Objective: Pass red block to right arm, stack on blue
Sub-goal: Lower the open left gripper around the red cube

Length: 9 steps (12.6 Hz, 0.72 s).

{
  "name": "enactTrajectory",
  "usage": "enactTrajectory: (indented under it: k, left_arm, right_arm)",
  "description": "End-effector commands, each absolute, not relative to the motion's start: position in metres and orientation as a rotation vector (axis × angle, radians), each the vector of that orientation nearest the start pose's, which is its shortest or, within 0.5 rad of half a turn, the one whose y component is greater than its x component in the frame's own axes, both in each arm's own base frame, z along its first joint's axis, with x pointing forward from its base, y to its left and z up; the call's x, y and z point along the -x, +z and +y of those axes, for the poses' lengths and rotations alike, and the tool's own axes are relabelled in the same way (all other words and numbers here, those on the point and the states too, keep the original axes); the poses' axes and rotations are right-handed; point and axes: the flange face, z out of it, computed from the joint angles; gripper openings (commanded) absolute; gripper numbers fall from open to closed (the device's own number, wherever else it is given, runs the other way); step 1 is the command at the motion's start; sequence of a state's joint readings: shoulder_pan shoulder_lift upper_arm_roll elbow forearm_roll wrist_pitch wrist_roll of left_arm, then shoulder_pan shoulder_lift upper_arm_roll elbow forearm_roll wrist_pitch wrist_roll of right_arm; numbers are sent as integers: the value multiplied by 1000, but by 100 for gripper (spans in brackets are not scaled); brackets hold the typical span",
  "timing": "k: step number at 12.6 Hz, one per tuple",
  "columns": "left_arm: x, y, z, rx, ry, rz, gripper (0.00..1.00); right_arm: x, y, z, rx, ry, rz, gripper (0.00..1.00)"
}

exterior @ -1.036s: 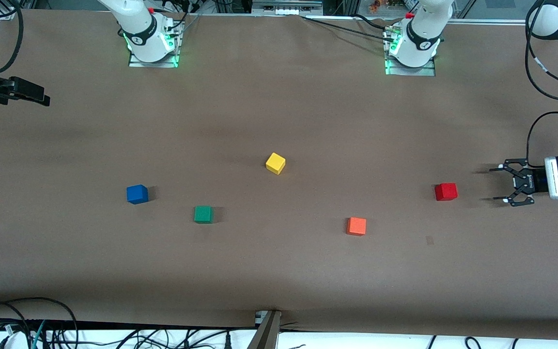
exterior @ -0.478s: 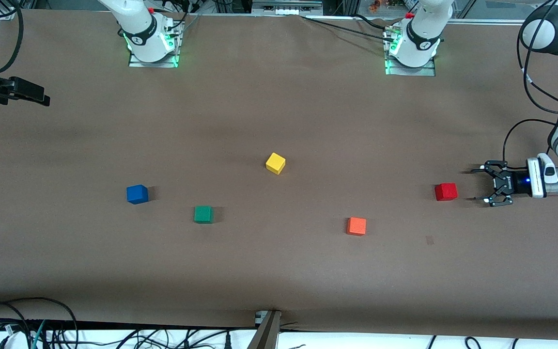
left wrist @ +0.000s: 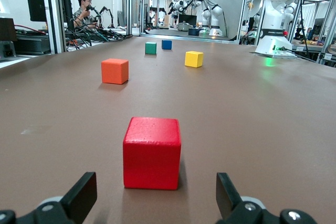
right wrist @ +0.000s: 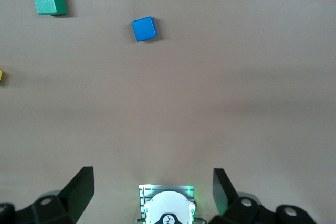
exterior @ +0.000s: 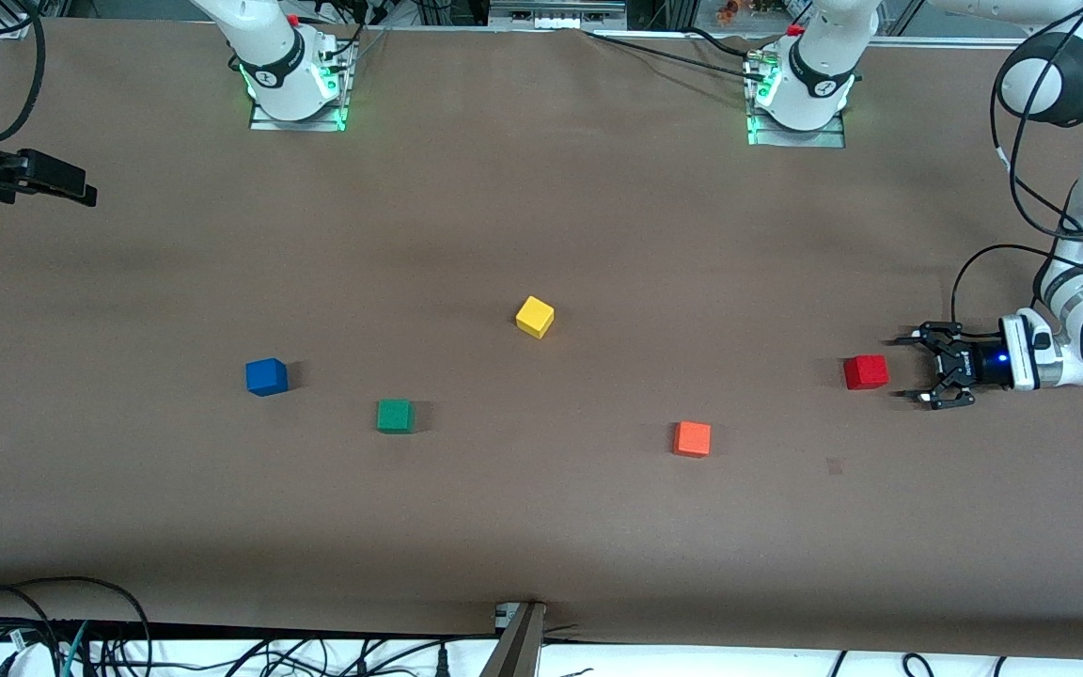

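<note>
The red block (exterior: 866, 371) (left wrist: 152, 153) lies on the brown table toward the left arm's end. My left gripper (exterior: 913, 369) (left wrist: 154, 199) is low over the table beside it, open and facing it. The block sits just ahead of the fingertips (left wrist: 80, 196), not between them. The blue block (exterior: 266, 376) (right wrist: 144, 29) (left wrist: 167, 44) rests toward the right arm's end. My right gripper (exterior: 71, 188) (right wrist: 152, 190) waits high over that end of the table, open and empty.
An orange block (exterior: 692, 438) (left wrist: 115, 71) lies nearer the front camera than the red one. A green block (exterior: 395, 415) (right wrist: 50, 2) sits beside the blue one. A yellow block (exterior: 534, 316) (left wrist: 193, 59) is mid-table. Arm bases (exterior: 292, 85) stand along the table's back edge.
The left gripper has slid along the table toward the red block, staying open. The right arm and all the blocks have not moved.
</note>
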<state>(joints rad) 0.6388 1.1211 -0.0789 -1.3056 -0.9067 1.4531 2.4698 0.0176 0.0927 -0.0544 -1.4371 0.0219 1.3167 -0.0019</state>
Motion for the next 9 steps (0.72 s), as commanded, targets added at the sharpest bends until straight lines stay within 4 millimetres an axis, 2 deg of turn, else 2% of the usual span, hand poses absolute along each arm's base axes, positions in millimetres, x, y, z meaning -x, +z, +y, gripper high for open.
enactTrajectory:
  k: [1,4,6,9]
  left_arm:
    - [-596,65,254,-1377,1119,-1399,100]
    - [-603,58,235,-1358,1120,-1392,100]
    - [-611,66,236,-1359,1125,-1421,100]
    - [-614,65,228,-1351,1113,-1422,100]
  right_arm:
    - [-555,620,-17,3091,315,47,100]
    - [-555,620,-16,3091,315,44,100]
    - [-555,621,-17,3091,313,46,100]
    - [-558,619,-17,3092,301,47,100]
